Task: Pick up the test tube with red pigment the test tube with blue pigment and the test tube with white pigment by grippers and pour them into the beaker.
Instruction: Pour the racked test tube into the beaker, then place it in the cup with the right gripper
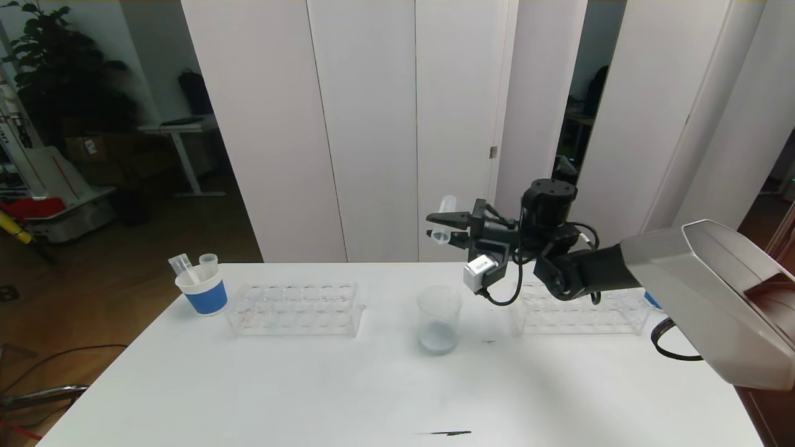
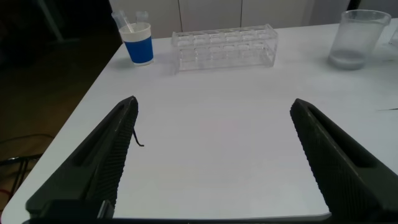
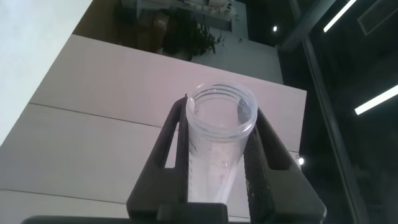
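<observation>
Fingers of the right gripper (image 1: 442, 226) pinch a tube (image 1: 445, 218) high above the table, mouth up and tilted a little, slightly behind and above the beaker (image 1: 439, 318). Through the right wrist view the tube (image 3: 219, 146) looks nearly drained, only a pale smear left on its wall, so I take it for the white one. The beaker holds a shallow pale, faintly bluish pool, which suggests most of the pouring is done; I see no filled tubes in either rack. What seems left is putting this tube away. Two used tubes stand in the cup (image 1: 203, 290) at the far left, beside the left rack (image 1: 293, 308); the right rack (image 1: 581, 311) sits behind the arm. Left gripper (image 2: 214, 155) hangs idle over the near table (image 1: 310, 385), fingers spread wide. White panels back the room, with a plant (image 1: 59, 68) off left.
</observation>
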Available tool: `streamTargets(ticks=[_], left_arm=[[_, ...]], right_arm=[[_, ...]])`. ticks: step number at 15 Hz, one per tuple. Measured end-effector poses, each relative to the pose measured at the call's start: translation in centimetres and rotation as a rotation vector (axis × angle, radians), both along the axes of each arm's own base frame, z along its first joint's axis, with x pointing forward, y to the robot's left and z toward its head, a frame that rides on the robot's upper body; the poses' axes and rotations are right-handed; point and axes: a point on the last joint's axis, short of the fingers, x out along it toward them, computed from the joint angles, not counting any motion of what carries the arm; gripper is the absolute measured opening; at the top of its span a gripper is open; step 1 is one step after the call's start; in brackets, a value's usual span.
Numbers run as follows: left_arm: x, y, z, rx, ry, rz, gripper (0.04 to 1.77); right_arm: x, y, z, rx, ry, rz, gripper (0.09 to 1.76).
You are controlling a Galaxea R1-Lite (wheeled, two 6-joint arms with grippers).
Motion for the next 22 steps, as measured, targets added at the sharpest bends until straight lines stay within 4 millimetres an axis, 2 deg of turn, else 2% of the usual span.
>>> streamTargets(ticks=[3,6,11,17,22], left_arm=[[0.0,0.0,0.0,0.000,0.000,0.000,1.75],[0.0,0.0,0.0,0.000,0.000,0.000,1.75],[0.0,0.0,0.0,0.000,0.000,0.000,1.75],[0.0,0.0,0.0,0.000,0.000,0.000,1.75],[0.0,0.0,0.0,0.000,0.000,0.000,1.75]], right_arm=[[-0.3,0.4,0.9,0.042,0.071,-0.053,0.58],[-0.9,1.0,3.1,0.132,0.151,-0.189,0.58],[-1.3,0.9,5.5,0.430,0.410,-0.452,0.58],[-2.9,1.8,4.5,0.962,0.880,-0.698,0.58],[-4.2,1.0,2.7,1.322,1.181,-0.731,0.58]])
